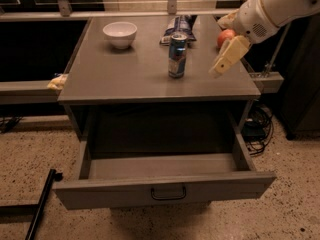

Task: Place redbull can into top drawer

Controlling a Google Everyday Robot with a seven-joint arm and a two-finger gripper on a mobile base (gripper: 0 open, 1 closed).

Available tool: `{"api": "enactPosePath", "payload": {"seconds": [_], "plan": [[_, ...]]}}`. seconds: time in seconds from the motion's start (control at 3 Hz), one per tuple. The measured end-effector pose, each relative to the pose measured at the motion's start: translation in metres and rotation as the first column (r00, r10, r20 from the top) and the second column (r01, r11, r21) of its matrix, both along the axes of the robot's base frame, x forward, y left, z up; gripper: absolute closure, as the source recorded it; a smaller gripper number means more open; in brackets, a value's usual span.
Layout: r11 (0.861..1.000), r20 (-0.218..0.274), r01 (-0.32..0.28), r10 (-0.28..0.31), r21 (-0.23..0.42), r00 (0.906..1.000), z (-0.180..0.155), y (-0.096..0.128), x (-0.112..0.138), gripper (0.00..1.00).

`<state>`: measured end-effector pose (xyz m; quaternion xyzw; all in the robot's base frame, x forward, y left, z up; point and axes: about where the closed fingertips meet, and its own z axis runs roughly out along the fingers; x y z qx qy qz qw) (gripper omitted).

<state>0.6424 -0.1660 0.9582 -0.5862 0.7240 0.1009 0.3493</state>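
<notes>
while the can (177,55) stands upright on the surface (125,76), a little right of centre, the drawer (100,194) beneath it sits pulled far out toward the camera, with its dark wire handle (168,192) centred on the grey front. the can is on the surface and not in the drawer. just behind the can lies a crinkled blue bag (178,26) at the back edge; whether the two touch cannot be told. a white bowl (120,34) stands well to the left of the can, near the back left corner. a red round fruit (224,36) sits at the back right, partly hidden by the hand (218,71). the hand hovers above the right side of the surface, to the right of the can and apart from it, pointing down and leftward; whether it is apart or together, i cannot tell. it holds nothing. the white arm (275,6) reaches in from the upper right corner. dark cables (256,124) lie on the speckled floor to the right of the drawer.
</notes>
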Motion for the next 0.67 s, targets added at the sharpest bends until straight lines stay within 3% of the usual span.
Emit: {"api": "enactPosePath", "payload": {"seconds": [0.67], "plan": [[0.992,-0.008,-0.054,0.055,0.117,0.9984,-0.013,0.034,0.055,0.0]]}}
